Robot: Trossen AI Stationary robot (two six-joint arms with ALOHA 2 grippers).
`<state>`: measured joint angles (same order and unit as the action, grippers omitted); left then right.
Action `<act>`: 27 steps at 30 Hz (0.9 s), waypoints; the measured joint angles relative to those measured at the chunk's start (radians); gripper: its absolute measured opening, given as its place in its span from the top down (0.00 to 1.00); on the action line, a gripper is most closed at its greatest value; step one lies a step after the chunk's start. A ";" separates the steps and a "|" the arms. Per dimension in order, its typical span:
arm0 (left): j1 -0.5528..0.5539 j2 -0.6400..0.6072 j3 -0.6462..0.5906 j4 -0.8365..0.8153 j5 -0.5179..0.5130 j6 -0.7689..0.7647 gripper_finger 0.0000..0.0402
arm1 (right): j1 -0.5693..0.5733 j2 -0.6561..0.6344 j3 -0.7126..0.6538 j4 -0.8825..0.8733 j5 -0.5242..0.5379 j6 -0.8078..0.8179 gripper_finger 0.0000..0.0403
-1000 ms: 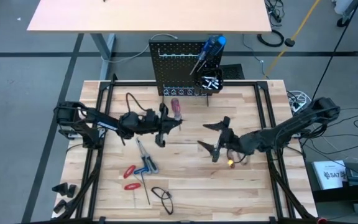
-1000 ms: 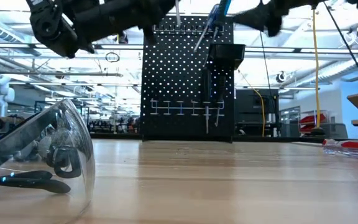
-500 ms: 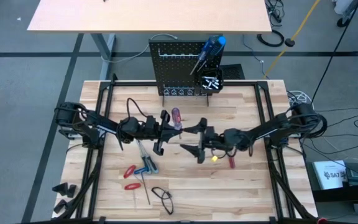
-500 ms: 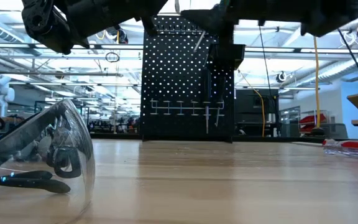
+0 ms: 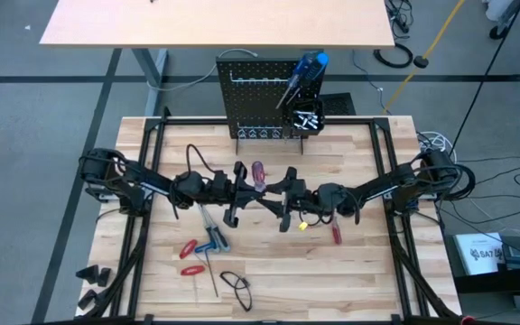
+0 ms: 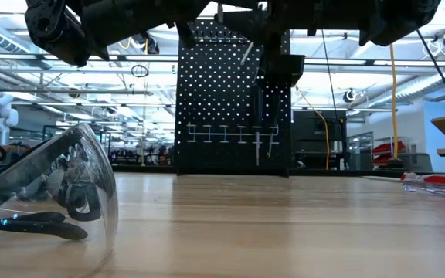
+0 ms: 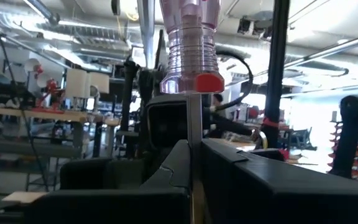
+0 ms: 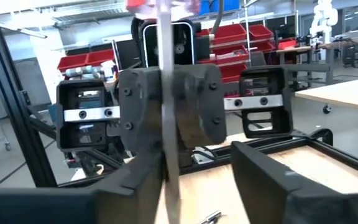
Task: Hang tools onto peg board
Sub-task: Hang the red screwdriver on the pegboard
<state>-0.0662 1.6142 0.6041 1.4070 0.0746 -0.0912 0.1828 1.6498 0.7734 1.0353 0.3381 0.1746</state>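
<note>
My left gripper [image 5: 242, 192] hangs above the table's middle, shut on a screwdriver with a clear pink handle [image 5: 257, 171]. My right gripper [image 5: 267, 194] faces it from the table's right and is open. Its fingers stand on either side of the screwdriver's bare shaft [image 8: 168, 124], which runs close beside one finger [image 8: 132, 180]; whether they touch I cannot tell. The black peg board [image 5: 258, 99] stands upright at the table's far edge. It carries a row of hooks [image 6: 226, 133] and a bin holding a blue-handled screwdriver [image 5: 307, 70]. My left gripper pinches the screwdriver's metal shaft [image 7: 194, 134] just below the handle, between its two fingers [image 7: 247, 180]. The fingers come roughly level from the table's left and lie across the shaft. The screwdriver stands about upright, handle [image 7: 191, 43] up, clear of the table.
On the table's near left lie red T-handled hex keys, a blue-handled tool [image 5: 215, 239] and safety glasses [image 6: 45, 193]. A red-handled screwdriver [image 5: 336, 233] and a small yellow piece [image 5: 302, 226] lie under the right arm. Black frame rails [image 5: 147, 181] run along both sides.
My right gripper has swung toward the table's left, turning its wrist, until its fingers straddle the shaft held by the left gripper. My left gripper has carried the screwdriver slightly toward the near edge, then kept still.
</note>
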 joint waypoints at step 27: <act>0.000 -0.098 -0.039 -0.298 -0.080 0.077 0.55 | 0.000 -0.030 0.000 -0.171 0.062 0.023 0.98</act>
<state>-0.0658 1.5162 0.5649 1.1091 -0.0058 -0.0140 0.1825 1.6196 0.7734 0.8639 0.3999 0.1977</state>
